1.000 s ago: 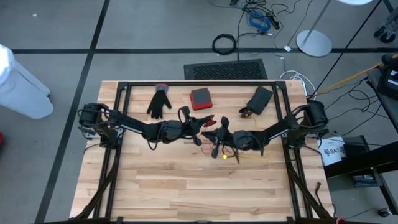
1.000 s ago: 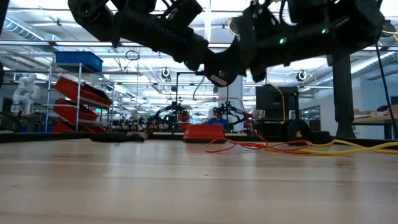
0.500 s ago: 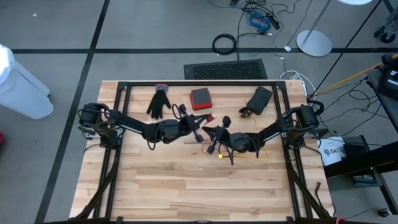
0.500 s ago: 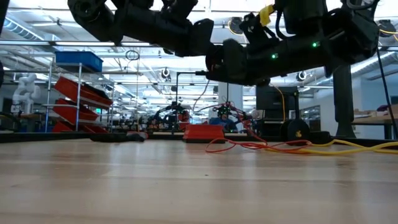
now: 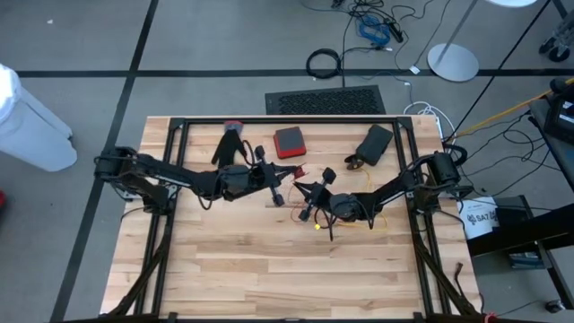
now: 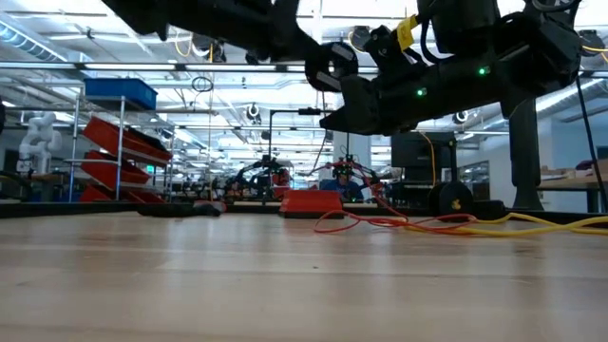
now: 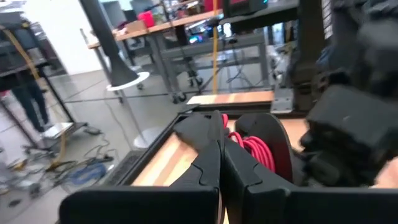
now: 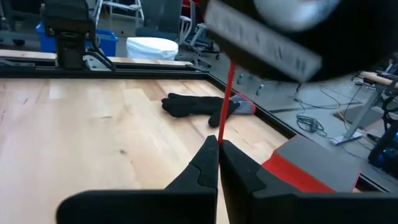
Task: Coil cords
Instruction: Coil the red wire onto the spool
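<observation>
At the centre of the high view, above the wooden table (image 5: 269,269), the two arms meet. The right gripper (image 5: 305,205) has its fingers pressed together and they pinch a thin red cord (image 8: 225,99), which in the right wrist view rises straight up from the fingertips. The left gripper (image 5: 280,191) is also pressed together, just beside the other one. In the left wrist view several loops of red cord (image 7: 252,148) are gathered right behind its fingers, so it seems to hold the bundle, but I cannot tell the exact contact.

I judge that the step in hand is the winding of the red cord between the two grippers. The next move probably calls for bringing a new loop to the bundle while keeping the cord tight.

In the low view, the rest of the red cord (image 6: 366,223) and the yellow cord (image 6: 532,221) lie loose on the table at the right of centre. Farther, near the upper edge of the table in the high view, are a black glove (image 5: 229,144), a red box (image 5: 289,141) and a dark case (image 5: 374,143). Beyond the table, the floor in the upper part carries a thick black cable ring (image 5: 324,63) and loose cables.
</observation>
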`<action>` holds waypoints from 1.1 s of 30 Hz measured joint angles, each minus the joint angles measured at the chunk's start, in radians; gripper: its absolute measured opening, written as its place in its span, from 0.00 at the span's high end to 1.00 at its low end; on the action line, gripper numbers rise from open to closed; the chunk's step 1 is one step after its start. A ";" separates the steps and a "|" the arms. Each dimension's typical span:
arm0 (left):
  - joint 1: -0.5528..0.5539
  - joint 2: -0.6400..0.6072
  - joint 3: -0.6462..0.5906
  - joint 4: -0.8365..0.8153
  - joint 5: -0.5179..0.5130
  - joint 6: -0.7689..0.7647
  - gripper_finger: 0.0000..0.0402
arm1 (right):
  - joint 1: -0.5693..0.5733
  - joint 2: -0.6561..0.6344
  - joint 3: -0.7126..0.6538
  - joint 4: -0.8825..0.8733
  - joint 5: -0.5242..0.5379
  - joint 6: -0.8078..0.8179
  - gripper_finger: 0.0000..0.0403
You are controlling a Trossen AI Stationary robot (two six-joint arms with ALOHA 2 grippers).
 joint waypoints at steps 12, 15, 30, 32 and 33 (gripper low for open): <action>-0.001 -0.078 0.000 -0.042 0.115 -0.026 1.00 | -0.012 0.002 -0.003 -0.023 -0.002 -0.004 1.00; -0.001 -0.084 0.000 -0.041 0.128 -0.026 1.00 | -0.021 0.002 -0.002 -0.053 -0.002 0.023 1.00; -0.002 -0.191 0.001 -0.041 0.190 -0.027 1.00 | -0.030 0.002 -0.004 -0.084 -0.001 0.049 1.00; -0.003 -0.212 0.004 -0.036 0.195 -0.027 1.00 | -0.031 0.003 -0.004 -0.094 0.001 0.049 0.99; -0.003 -0.223 0.006 -0.028 0.200 -0.028 1.00 | -0.031 0.005 -0.006 -0.101 0.003 0.049 0.98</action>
